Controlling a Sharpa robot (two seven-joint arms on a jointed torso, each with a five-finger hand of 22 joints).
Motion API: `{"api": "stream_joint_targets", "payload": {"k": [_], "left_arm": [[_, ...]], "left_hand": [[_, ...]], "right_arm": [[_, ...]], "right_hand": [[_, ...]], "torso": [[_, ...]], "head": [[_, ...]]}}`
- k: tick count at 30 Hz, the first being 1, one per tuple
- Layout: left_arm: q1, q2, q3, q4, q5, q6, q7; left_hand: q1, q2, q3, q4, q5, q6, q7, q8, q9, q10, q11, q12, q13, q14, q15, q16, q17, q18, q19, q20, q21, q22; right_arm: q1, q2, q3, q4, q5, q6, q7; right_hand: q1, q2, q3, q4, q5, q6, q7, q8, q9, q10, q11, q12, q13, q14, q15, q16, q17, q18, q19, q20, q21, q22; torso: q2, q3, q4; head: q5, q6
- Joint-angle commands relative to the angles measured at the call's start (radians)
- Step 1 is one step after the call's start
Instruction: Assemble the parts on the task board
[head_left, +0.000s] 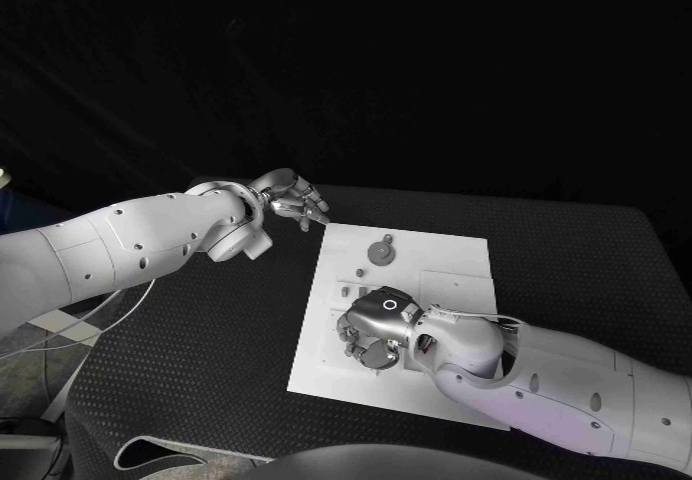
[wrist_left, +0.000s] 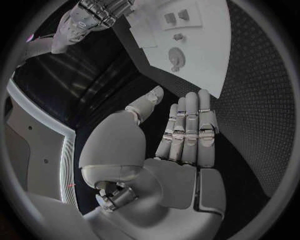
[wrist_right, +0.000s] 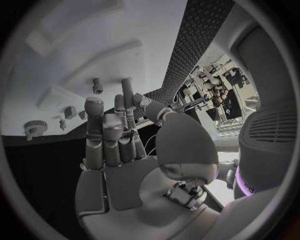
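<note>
Centrally, white task board (head_left: 418, 330) lies on black tabletop (head_left: 577, 260). Grey gear-like part (head_left: 379, 251) sits near board's far edge; smaller parts (head_left: 361, 272) just nearer. Right robot hand (head_left: 378, 328) hovers over board's near-left area, fingers loosely curled, nothing visibly held. Left robot hand (head_left: 293, 200) off board's far-left corner, fingers extended, empty.

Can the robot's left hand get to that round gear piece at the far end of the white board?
Probably yes. The left hand hovers open beside the task board's far corner, and nothing lies between it and the gear. The right hand is busy nearer the robot.
</note>
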Motion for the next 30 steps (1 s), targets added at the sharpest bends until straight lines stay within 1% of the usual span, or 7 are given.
{"api": "stream_joint_targets", "payload": {"k": [1, 6, 10, 13, 19, 25, 30], "left_arm": [[0.001, 0.000, 0.001, 0.003, 0.007, 0.011, 0.006], [0.001, -0.001, 0.001, 0.005, 0.007, 0.011, 0.006], [0.001, -0.001, 0.001, 0.005, 0.008, 0.011, 0.005], [0.001, -0.002, 0.001, 0.005, 0.008, 0.010, 0.005], [0.001, -0.003, 0.001, 0.005, 0.008, 0.010, 0.005], [0.001, -0.003, 0.001, 0.005, 0.008, 0.010, 0.005], [0.001, -0.004, 0.001, 0.005, 0.008, 0.010, 0.005]], "left_hand": [[0.000, 0.009, -0.005, 0.002, 0.004, -0.006, 0.002, 0.002, 0.001, -0.007, 0.001, 0.003, 0.001, -0.008, 0.000, 0.005, -0.001, 0.020, -0.005, -0.002, -0.001, -0.002], [0.000, 0.009, -0.005, 0.003, 0.004, -0.006, 0.002, 0.002, 0.001, -0.007, 0.001, 0.003, 0.001, -0.008, 0.000, 0.005, -0.001, 0.020, -0.005, -0.002, -0.001, -0.002], [0.000, 0.009, -0.005, 0.003, 0.004, -0.006, 0.002, 0.002, 0.001, -0.007, 0.001, 0.003, 0.001, -0.008, 0.000, 0.005, -0.001, 0.020, -0.005, -0.002, -0.001, -0.002], [0.000, 0.009, -0.005, 0.003, 0.004, -0.006, 0.002, 0.002, 0.001, -0.007, 0.001, 0.003, 0.001, -0.008, 0.000, 0.005, -0.001, 0.020, -0.005, -0.002, -0.001, -0.002], [0.000, 0.009, -0.005, 0.003, 0.004, -0.006, 0.002, 0.002, 0.001, -0.007, 0.001, 0.003, 0.001, -0.008, 0.000, 0.005, -0.001, 0.020, -0.005, -0.002, -0.001, -0.002], [0.000, 0.009, -0.005, 0.003, 0.004, -0.006, 0.002, 0.003, 0.001, -0.007, 0.001, 0.003, 0.001, -0.008, 0.000, 0.005, -0.001, 0.020, -0.005, -0.002, -0.001, -0.002], [0.000, 0.009, -0.005, 0.003, 0.004, -0.006, 0.002, 0.003, 0.001, -0.007, 0.001, 0.003, 0.001, -0.008, 0.000, 0.005, -0.001, 0.020, -0.005, -0.002, -0.001, -0.002]], "right_arm": [[-0.006, 0.002, -0.005, -0.004, -0.007, 0.026, 0.005], [-0.006, 0.010, -0.007, -0.015, -0.014, 0.041, -0.008], [-0.007, 0.015, -0.014, -0.019, -0.016, 0.064, -0.009], [-0.009, 0.018, -0.017, -0.021, -0.014, 0.072, -0.008], [-0.009, 0.017, -0.018, -0.020, -0.014, 0.079, -0.008], [-0.009, 0.016, -0.018, -0.018, -0.014, 0.090, -0.007], [-0.010, 0.015, -0.019, -0.023, -0.022, 0.092, -0.011]], "right_hand": [[0.013, 0.014, 0.025, -0.020, 0.006, 0.009, -0.001, 0.003, 0.002, 0.021, -0.012, 0.003, -0.001, -0.007, -0.013, 0.004, -0.001, 0.101, 0.001, -0.003, 0.004, 0.022], [0.012, 0.014, 0.024, -0.020, 0.006, 0.008, -0.001, 0.002, 0.002, 0.021, -0.012, 0.003, 0.000, -0.007, -0.013, 0.004, -0.001, 0.101, 0.001, -0.003, 0.004, 0.022], [0.012, 0.014, 0.024, -0.021, 0.006, 0.008, -0.001, 0.002, 0.002, 0.021, -0.012, 0.002, 0.000, -0.007, -0.013, 0.004, -0.002, 0.101, 0.001, -0.002, 0.004, 0.022], [0.011, 0.014, 0.024, -0.021, 0.006, 0.008, -0.001, 0.002, 0.002, 0.021, -0.012, 0.002, 0.000, -0.007, -0.013, 0.003, -0.002, 0.101, 0.001, -0.002, 0.004, 0.022], [0.010, 0.015, 0.024, -0.022, 0.006, 0.008, -0.001, 0.002, 0.002, 0.021, -0.012, 0.002, 0.001, -0.007, -0.013, 0.003, -0.002, 0.101, 0.000, -0.002, 0.004, 0.022], [0.009, 0.015, 0.024, -0.022, 0.006, 0.008, -0.001, 0.002, 0.003, 0.021, -0.012, 0.002, 0.002, -0.008, -0.013, 0.003, -0.002, 0.101, 0.000, -0.002, 0.004, 0.022], [0.009, 0.016, 0.023, -0.023, 0.006, 0.008, -0.001, 0.002, 0.003, 0.021, -0.012, 0.002, 0.002, -0.008, -0.013, 0.003, -0.002, 0.101, 0.000, -0.002, 0.004, 0.022]], "torso": [[0.000, -0.0008, 0.0003], [0.000, -0.0011, -0.0006], [0.000, -0.0007, 0.0010], [0.000, -0.0003, 0.0008], [0.000, -0.0004, 0.0002], [0.000, 0.0008, -0.0008], [0.000, 0.0008, -0.0008]], "head": [[0.001, -0.001], [0.002, -0.001], [0.002, -0.004], [0.003, -0.004], [0.005, -0.007], [0.006, -0.008], [0.006, -0.008]]}}
